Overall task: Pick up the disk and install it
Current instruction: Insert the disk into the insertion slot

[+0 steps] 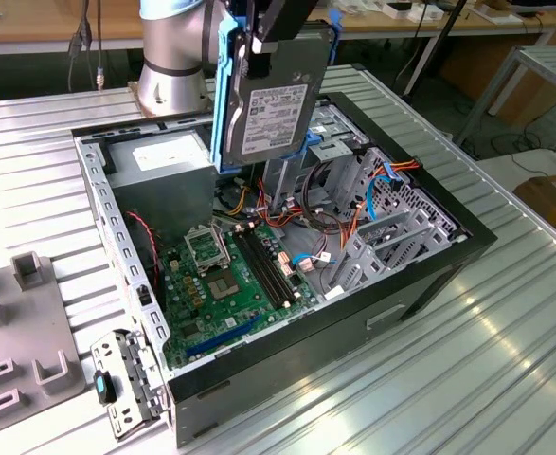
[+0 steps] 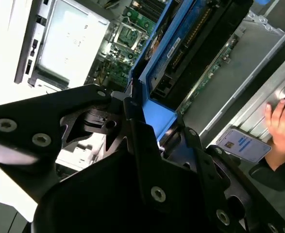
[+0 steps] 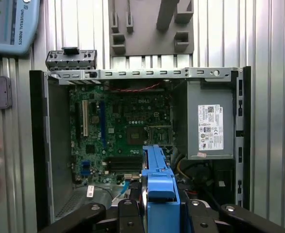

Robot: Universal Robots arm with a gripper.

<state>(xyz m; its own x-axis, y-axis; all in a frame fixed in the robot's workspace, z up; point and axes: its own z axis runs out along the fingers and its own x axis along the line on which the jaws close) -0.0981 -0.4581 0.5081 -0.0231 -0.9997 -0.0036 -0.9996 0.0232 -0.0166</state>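
A: Got the disk (image 1: 276, 95)?
B: Yes. Up in the air, standing on end, right over the open computer case (image 1: 429, 275). Not touching anything below.
A: And the pincer (image 1: 279, 28)?
B: Clenched on the disk's top end. Plain to see in the first wrist view: black fingers (image 3: 130, 216) on both sides of the blue bracket (image 3: 159, 187).
A: Anything under it?
B: Green board (image 1: 230, 284) down on the case floor. Orange and blue cables (image 1: 382, 180) and a metal cage (image 1: 396, 223) just beside, toward the exterior view's right. Silver box (image 1: 159, 156) at the far end.
A: So how to do this bit well?
B: Probably best to go slow. Hold tight, so no slipping. Hold the disk straight, not tipped, for lining up the blue tabs with the cage.
A: And the cables?
B: Mind those. Easy to snag, by the look of it. Likely safer from above than from the side.
A: Anything else near?
B: A person's hand (image 2: 282, 121) out on the bench (image 1: 505, 379), beside the case, near a phone (image 2: 242, 145). Well apart from the disk, so no worry there, most likely.
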